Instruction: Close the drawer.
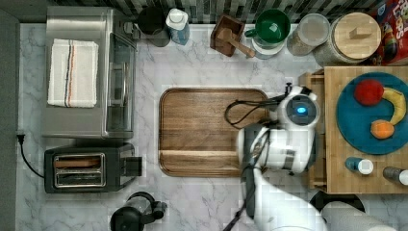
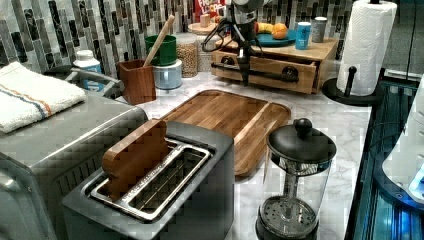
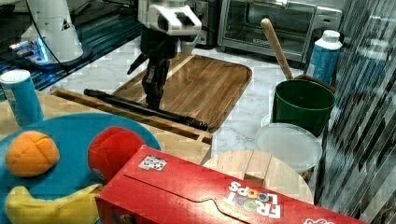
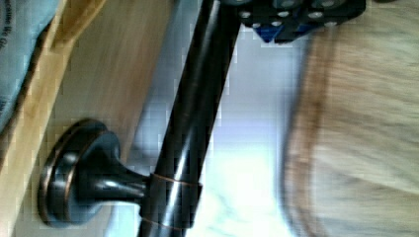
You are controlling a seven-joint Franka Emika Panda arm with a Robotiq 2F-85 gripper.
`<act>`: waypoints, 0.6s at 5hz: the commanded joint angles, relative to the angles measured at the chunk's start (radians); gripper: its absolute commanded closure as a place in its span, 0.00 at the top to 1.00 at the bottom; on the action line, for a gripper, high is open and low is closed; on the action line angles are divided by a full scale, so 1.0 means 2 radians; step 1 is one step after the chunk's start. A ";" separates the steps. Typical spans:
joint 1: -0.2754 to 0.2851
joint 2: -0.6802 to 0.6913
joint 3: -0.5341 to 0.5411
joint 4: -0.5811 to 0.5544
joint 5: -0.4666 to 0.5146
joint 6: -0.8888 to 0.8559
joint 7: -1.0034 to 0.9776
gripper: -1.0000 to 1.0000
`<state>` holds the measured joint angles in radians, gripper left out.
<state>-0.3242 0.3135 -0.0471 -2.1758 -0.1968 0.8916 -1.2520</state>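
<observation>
While the drawer (image 2: 270, 67) is seen pulled partway out from under the wooden slab top (image 2: 295, 50), at the marble counter's far end in the left view, the gripper (image 3: 154, 100) is brought down right at its long black bar handle (image 3: 144, 108). Whether the jaws are closed on the bar or merely set beside it cannot be told; the fingers are lost against the dark handle in the right view. In the wrist view the bar (image 4: 195, 113) is caught close up, running past one round bracket (image 4: 79, 173) fixed to the light wood front. The bar's long axis is laid across the drawer front, parallel to the near edge of the walnut cutting board (image 1: 211, 131), and the gripper is met near the bar's middle, between the two brackets. In the top view the drawer's rim (image 1: 315, 79) is seen jutting toward the top view's left, out from beneath the slab with its blue plate (image 1: 356, 120). So the closing push is judged to go square to the bar, away from the cutting board and toward the slab. A push near the middle should be kept straight; off-centre, the drawer could be skewed.
</observation>
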 commanded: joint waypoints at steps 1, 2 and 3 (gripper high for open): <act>-0.083 0.025 -0.060 0.122 0.007 0.001 -0.081 0.00; -0.083 0.021 -0.063 0.109 0.014 0.028 -0.070 0.00; -0.083 0.021 -0.064 0.109 0.014 0.028 -0.070 0.00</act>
<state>-0.3931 0.3586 -0.0658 -2.0957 -0.1172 0.8599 -1.3652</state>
